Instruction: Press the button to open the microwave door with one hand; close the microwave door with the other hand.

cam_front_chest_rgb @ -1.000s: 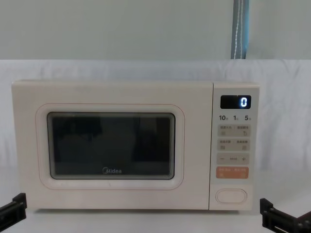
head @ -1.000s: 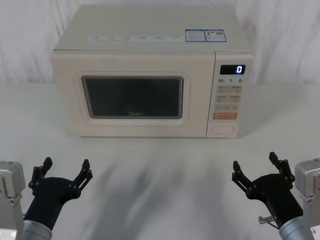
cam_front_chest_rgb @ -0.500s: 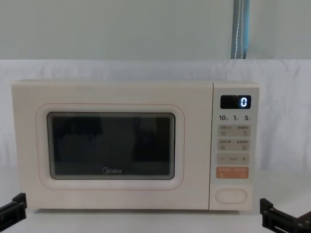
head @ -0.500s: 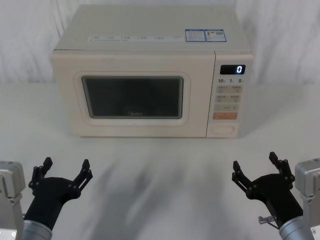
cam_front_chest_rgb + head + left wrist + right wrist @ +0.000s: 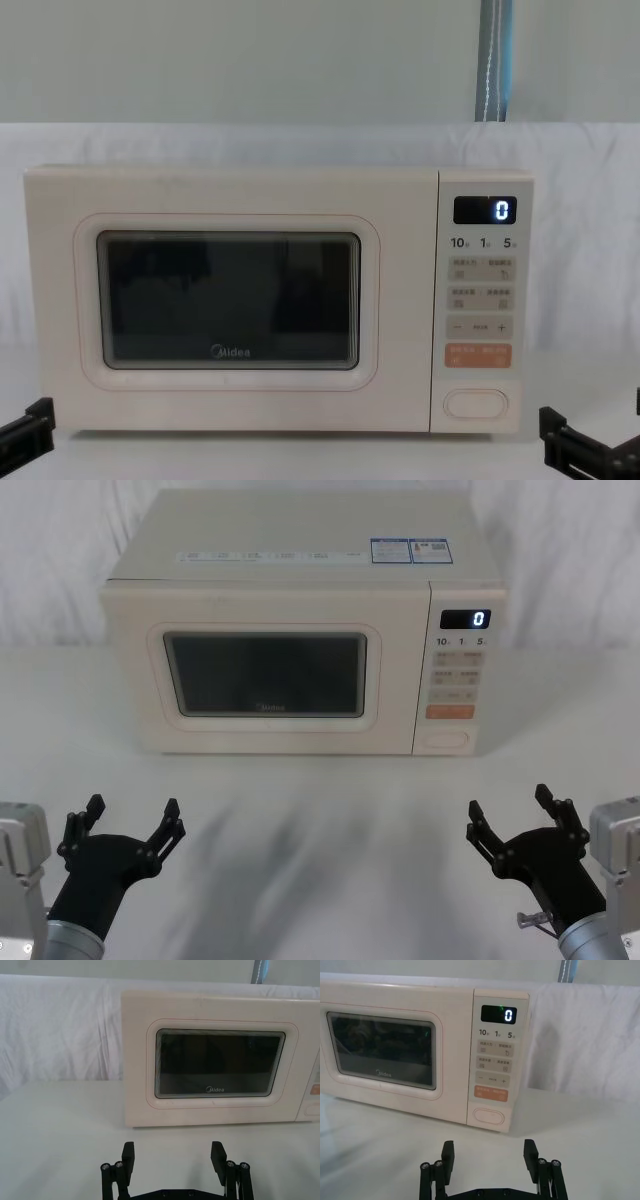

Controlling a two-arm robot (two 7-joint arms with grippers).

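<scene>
Nearest, at the front of the white cloth-covered worktop, two black angular claws are seen low down. The left claw is held on the left side, and its fingers are spread wide with nothing between them. The right claw is held on the right side, spread just as wide and also empty. Both are kept well apart from the oven.

Farther back, a cream box-shaped microwave is stood on the worktop. The big cream microwave door with its dark glass window is shut flat against the front. To the right of it, a narrow control panel is seen, with a small black display lit with a 0. Below an orange key, at the bottom of the panel, the wide cream oval button is found, untouched.
</scene>
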